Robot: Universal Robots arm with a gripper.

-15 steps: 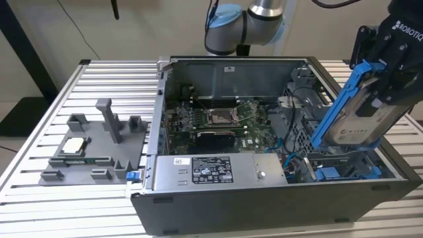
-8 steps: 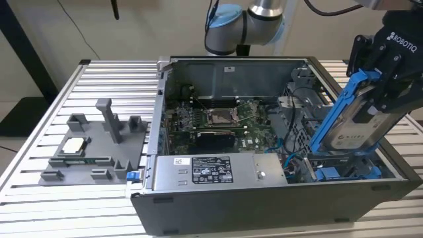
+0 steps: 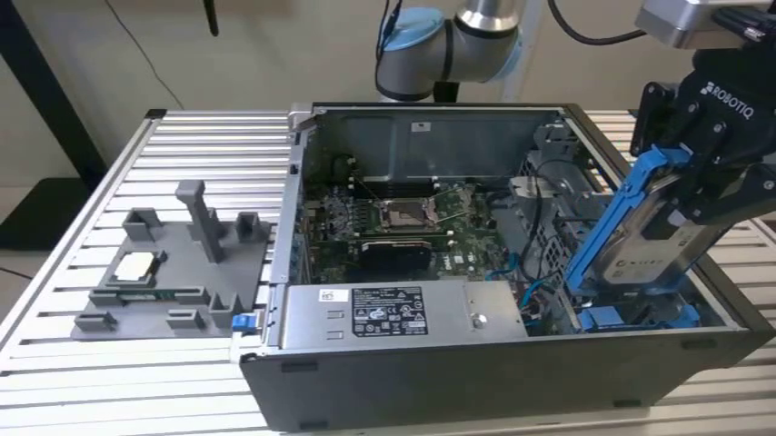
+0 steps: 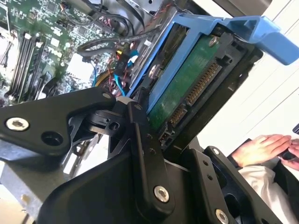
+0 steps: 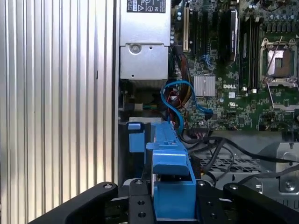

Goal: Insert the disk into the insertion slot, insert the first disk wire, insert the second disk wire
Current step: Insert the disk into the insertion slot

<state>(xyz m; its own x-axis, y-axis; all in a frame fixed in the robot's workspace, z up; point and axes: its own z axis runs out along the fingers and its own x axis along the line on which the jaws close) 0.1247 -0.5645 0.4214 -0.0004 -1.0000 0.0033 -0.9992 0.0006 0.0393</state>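
Robotics lab workcell: slotted aluminium table (image 3: 73, 381), opened desktop PC case (image 3: 485, 386), grey fixture tray (image 3: 152, 313) beside it, robot arm (image 3: 449, 45) at far edge.

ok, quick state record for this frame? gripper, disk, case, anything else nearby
gripper: shut on the disk, at the exterior view's right
disk: in its blue carrier, steeply tilted, lower end inside the computer case, upper end above the rim
computer case: open; motherboard and power supply exposed
blue cable: loose, beside the motherboard
grey fixture: on the table, exterior view's left
person's hand: in the second wrist view
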